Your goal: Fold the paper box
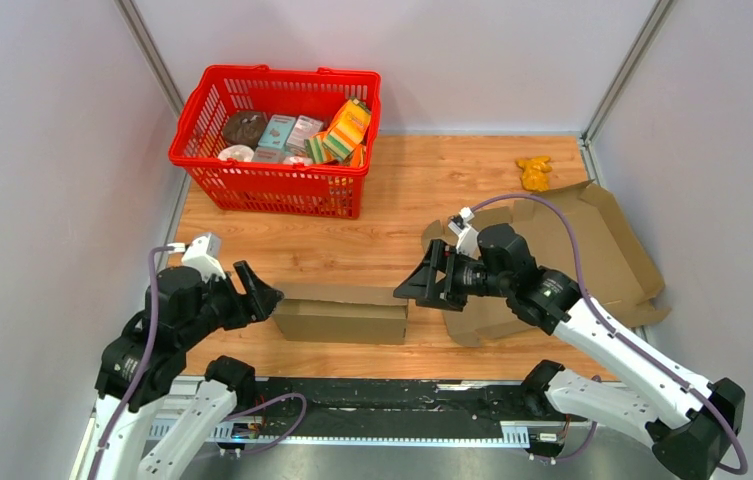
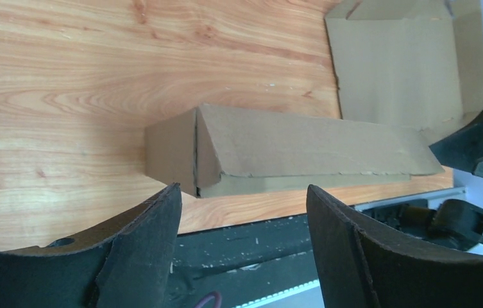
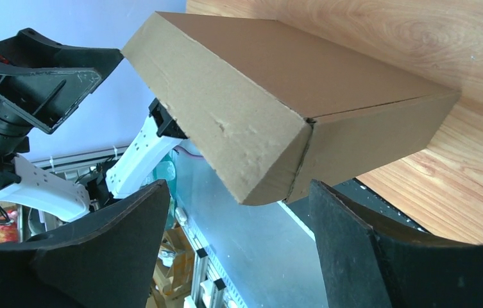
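The paper box (image 1: 342, 315) is a long, not fully closed brown cardboard carton lying flat near the table's front edge. My left gripper (image 1: 264, 292) hangs just off its left end, open, with nothing between the fingers. My right gripper (image 1: 414, 282) hovers at its right end, also open and holding nothing. In the left wrist view the box (image 2: 290, 151) lies beyond the spread left gripper (image 2: 244, 187), its end flap seam facing me. The right wrist view has the box's (image 3: 277, 102) other end close above the right gripper (image 3: 240, 183).
A large unfolded cardboard sheet (image 1: 592, 240) lies flat at the right, partly under my right arm. A red basket (image 1: 277, 140) of groceries stands at the back left. A small yellow toy (image 1: 534, 172) sits at the back right. Walls enclose three sides.
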